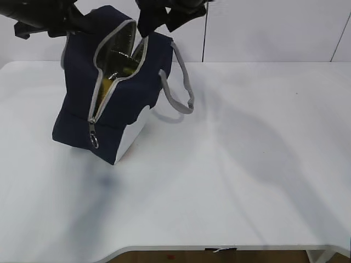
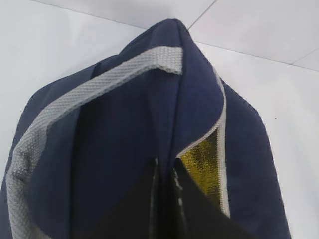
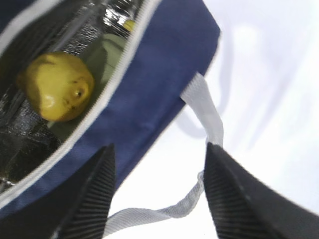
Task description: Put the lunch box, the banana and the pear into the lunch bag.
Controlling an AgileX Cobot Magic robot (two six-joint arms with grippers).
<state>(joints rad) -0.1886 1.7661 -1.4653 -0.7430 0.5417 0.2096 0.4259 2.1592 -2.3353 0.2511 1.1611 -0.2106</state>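
White table (image 1: 247,181), white wall behind. Bag (image 1: 118,104) stands at far left, zip mouth open, long axis running from the ring pull up toward the arms. Pear (image 3: 57,87) sits inside on the pale green box lid (image 3: 107,55); something yellow deeper in, likely the banana. Right gripper (image 3: 159,194) is spread and empty, just above the bag's right wall and handle (image 3: 204,107). Left gripper (image 2: 167,199) is pressed together, pinching the bag's rim beside the opening. Nothing else nearby; task looks nearly done.
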